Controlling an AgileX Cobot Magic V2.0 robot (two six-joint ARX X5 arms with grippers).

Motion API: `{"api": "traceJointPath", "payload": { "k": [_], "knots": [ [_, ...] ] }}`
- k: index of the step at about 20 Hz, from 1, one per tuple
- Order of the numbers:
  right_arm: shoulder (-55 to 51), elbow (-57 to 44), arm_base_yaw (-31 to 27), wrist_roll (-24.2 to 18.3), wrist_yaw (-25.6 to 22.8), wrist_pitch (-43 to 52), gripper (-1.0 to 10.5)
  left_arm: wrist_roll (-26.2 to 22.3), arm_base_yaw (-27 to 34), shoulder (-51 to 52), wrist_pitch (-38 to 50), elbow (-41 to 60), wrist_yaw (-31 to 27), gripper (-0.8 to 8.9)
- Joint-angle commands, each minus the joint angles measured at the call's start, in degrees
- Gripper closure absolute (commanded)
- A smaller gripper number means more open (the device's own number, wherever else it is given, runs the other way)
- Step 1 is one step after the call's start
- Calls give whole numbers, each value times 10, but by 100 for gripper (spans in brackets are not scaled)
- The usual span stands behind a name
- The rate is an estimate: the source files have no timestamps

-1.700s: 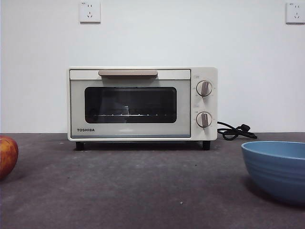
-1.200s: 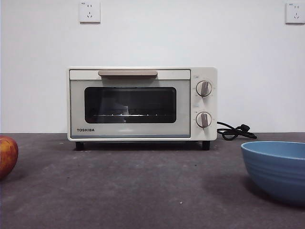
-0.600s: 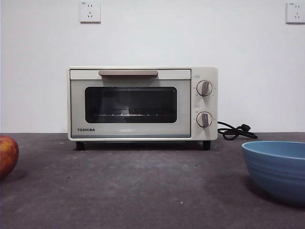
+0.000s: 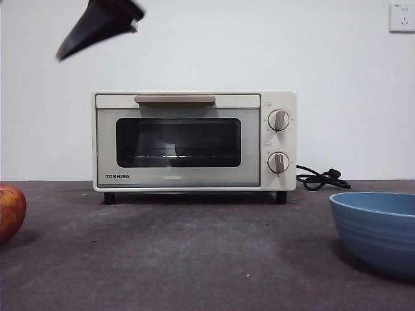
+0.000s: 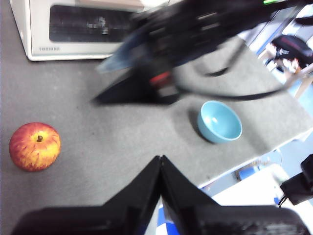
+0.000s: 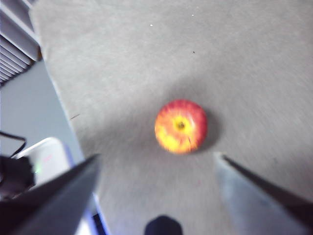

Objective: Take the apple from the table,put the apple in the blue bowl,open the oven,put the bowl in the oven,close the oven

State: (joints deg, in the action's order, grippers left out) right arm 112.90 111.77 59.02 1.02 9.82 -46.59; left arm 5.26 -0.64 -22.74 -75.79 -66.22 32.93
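While the oven door is shut, the scene reads as follows.

Oven: the oven (image 4: pixel 194 141) is a boxy cream-white body with rounded corners and a dark glossy glass door; a beige bar handle (image 4: pixel 174 100) runs along the door's top, two round knobs (image 4: pixel 278 120) are stacked on the panel beside the door, and short black feet carry it at the back of the table.

Cord: a black cord (image 4: pixel 321 178) lies coiled on the table beside the oven's knob side.

Table: the table (image 4: pixel 194 253) is a flat, matte, dark grey surface with a faint mottled grain.

Apple: the apple (image 6: pixel 180 127) is round, red with yellow-orange patches and a small stem dimple; it rests on the table alone, well apart from the bowl, and shows at the side edge of the front view.

Bowl: the blue bowl (image 4: pixel 376 230) is round, deep and matte, with faint horizontal ridges on its outside; it stands upright on the table, well apart from the oven.

Right gripper: the right gripper (image 6: pixel 156 171) hangs above the apple with its jaws spread wide and clear of the fruit; it holds nothing.

Left gripper: the left gripper (image 5: pixel 160 166) is raised over the table's near edge, its two black wedge-shaped jaws pressed together with nothing between them.

Wall: a plain white wall carries a white socket (image 4: pixel 402 17).
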Motion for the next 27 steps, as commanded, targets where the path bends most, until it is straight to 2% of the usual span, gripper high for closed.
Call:
{"api": "traceJointPath", "payload": {
  "k": [1, 5, 11, 12, 18, 21, 27],
  "knots": [
    [40, 19, 6, -14, -3, 7, 217, 23, 1, 28, 2, -2, 6, 819],
    [91, 20, 7, -6, -3, 34, 216, 38, 1, 61, 2, -2, 16, 819],
    [149, 20, 10, 3, -20, 93, 187, 57, 1, 62, 2, -2, 98, 819],
    [157, 20, 10, 3, -24, 109, 148, 57, 1, 62, 2, -2, 100, 819],
    [186, 20, 14, 8, -29, 149, 150, 62, 1, 62, 2, -2, 106, 819],
    [205, 20, 15, 37, -27, 165, 151, 61, 1, 62, 2, -2, 106, 819],
    [229, 20, 20, 65, -30, 169, 165, 61, 1, 62, 2, -2, 106, 819]
  ]
}}
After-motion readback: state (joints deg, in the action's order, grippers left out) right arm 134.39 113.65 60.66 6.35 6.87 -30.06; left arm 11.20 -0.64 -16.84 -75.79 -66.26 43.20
